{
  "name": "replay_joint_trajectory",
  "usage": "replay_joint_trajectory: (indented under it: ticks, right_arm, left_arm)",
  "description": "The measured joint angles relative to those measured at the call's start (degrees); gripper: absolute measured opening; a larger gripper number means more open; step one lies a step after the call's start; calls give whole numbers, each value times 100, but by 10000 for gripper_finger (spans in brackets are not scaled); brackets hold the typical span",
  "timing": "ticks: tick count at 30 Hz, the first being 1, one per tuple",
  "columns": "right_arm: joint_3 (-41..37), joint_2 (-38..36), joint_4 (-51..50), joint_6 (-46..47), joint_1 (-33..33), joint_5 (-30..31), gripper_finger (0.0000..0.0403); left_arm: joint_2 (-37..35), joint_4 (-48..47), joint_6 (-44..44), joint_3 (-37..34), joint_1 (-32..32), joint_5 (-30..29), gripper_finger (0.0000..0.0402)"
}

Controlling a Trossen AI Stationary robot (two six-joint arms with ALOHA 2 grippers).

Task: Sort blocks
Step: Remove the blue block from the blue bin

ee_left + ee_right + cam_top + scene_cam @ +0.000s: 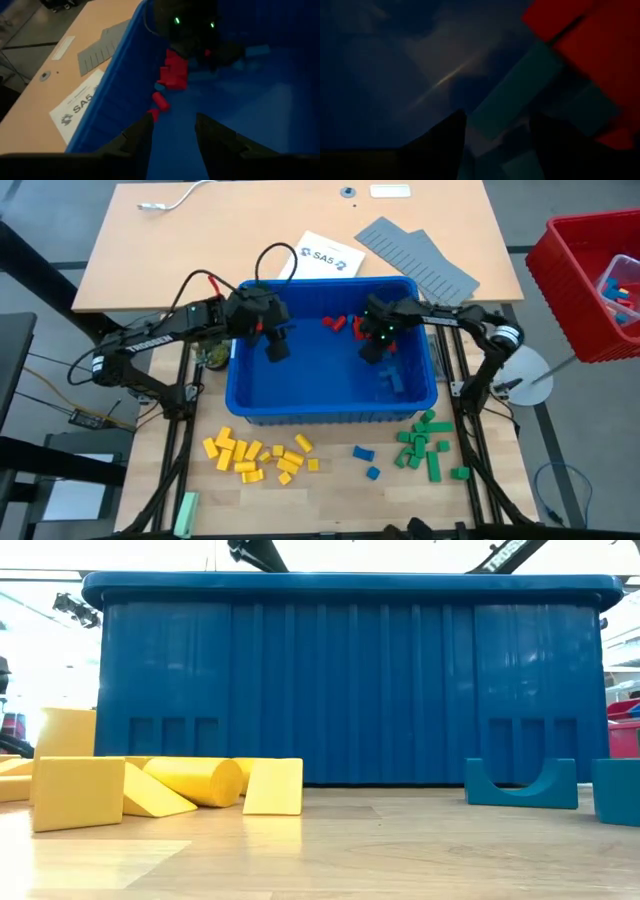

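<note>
Left tool above blue bin (330, 402), right tool inside. Left tool (172, 132) at 9 o'clock, fingers apart, empty. Right tool (495, 131) at 2 o'clock, parted over a blue block (512, 95) beside red blocks (340, 325).

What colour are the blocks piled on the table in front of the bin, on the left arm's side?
Yellow blocks, clearest in the high view.

Parted, empty fingers (135, 140) hang over the blue bin (120, 100) floor near red blocks (172, 75).
</note>
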Motion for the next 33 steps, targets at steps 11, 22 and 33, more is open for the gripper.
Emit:
replay_joint_trajectory:
  ticks: [11,22,33]
  right_arm:
    - [8,691,415,993,-42,216,187]
    - [11,943,778,1029,13,550,162]
    - [-9,-464,583,218,287,417,109]
  left_arm:
    - [20,31,58,0,111,0,158]
    - [22,26,12,0,113,1,158]
    - [22,23,18,0,113,0,158]
